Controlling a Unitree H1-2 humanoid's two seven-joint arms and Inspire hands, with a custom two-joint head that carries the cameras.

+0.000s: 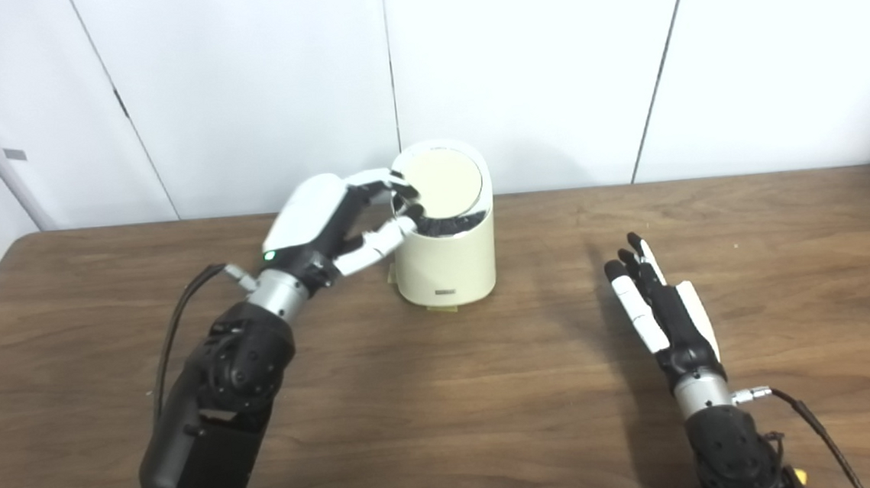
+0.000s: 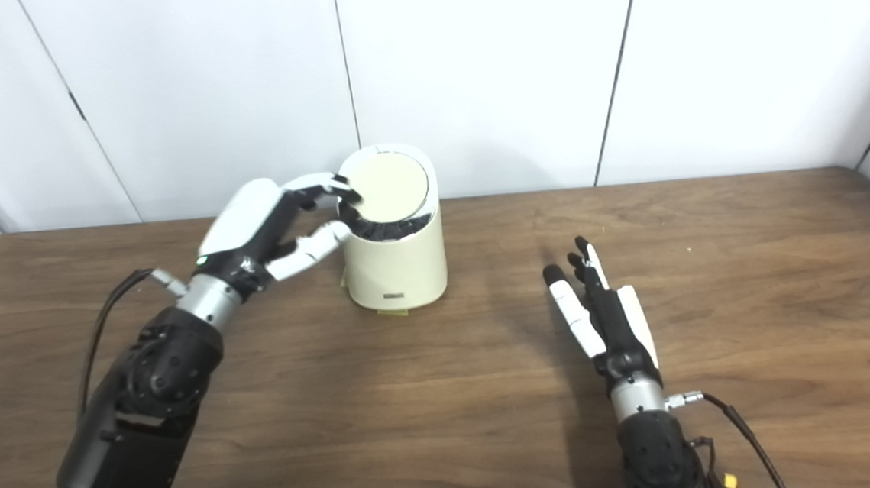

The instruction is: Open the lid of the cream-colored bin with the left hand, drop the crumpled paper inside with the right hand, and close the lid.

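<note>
A cream-coloured cylindrical plastic bin (image 1: pixel 448 262) is seen standing upright near the far edge of the brown wood-grain table (image 1: pixel 493 423), a little left of the middle. Its round cream lid (image 1: pixel 442 174) is shut, sloping down toward the front so that the disc faces the cameras, and a dark glossy crescent panel is visible below it. What lies inside the bin cannot be made out. No crumpled paper is found in either view.

The left hand (image 1: pixel 334 228), white-shelled with white-and-black fingers, is held against the upper left side of the bin. Its fingertips (image 1: pixel 404 189) are laid on the left edge of the closed lid, and the thumb is set lower, at the bin's rim, with nothing pinched between them. The forearm is angled up from the near-left edge of the table.

The right hand (image 2: pixel 600 309) is positioned well apart from the bin, above the right half of the table toward the near edge. Its fingers are straight, close together, pointing toward the far edge; nothing is held.

A small dark label (image 1: pixel 446 293) is noted low on the bin's front; its writing is too small to be read. A yellowish scrap (image 1: pixel 443 310) is seen just under the bin's base.
</note>
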